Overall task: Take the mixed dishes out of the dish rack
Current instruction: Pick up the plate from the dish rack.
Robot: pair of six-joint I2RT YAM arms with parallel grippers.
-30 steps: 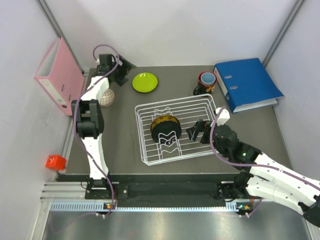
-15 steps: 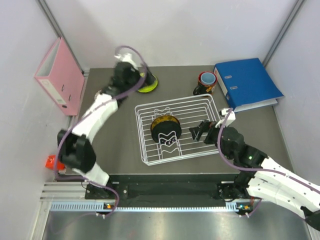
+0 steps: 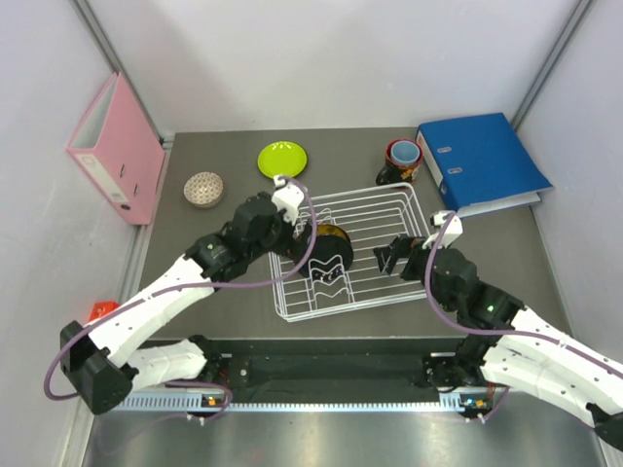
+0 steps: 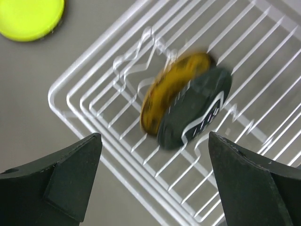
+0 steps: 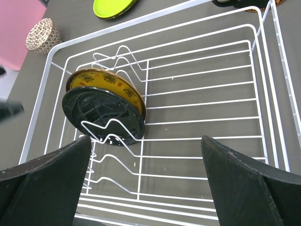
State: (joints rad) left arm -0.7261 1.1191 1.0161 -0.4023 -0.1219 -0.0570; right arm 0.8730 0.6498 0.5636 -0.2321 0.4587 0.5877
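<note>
Only two dishes are left in the white wire dish rack (image 3: pixel 375 209): the yellow-and-black ornate plate (image 3: pixel 329 251) and a dark plate, stood on edge in the wavy dividers at the left end. They tilt a little, with the dark one towards the near side. The wires are what keep them upright, so I'd guess they have to be lifted out rather than slid. The left gripper (image 4: pixel 154 155) hangs right over them with its fingers spread wide and nothing between them, one to either side of the plates, which looks like lining up to pinch a rim. The left wrist view is blurred, so I can't say how near the pads are. The right gripper (image 3: pixel 392 256) hovers over the bare right half of the rack, also spread and holding nothing, seemingly kept out of the way. On the table beyond the rack sit the lime-green plate (image 3: pixel 282 159), the small beige net-patterned bowl (image 3: pixel 203 189) and the dark mug (image 3: pixel 401 158), so the job looks nearly done.
</note>
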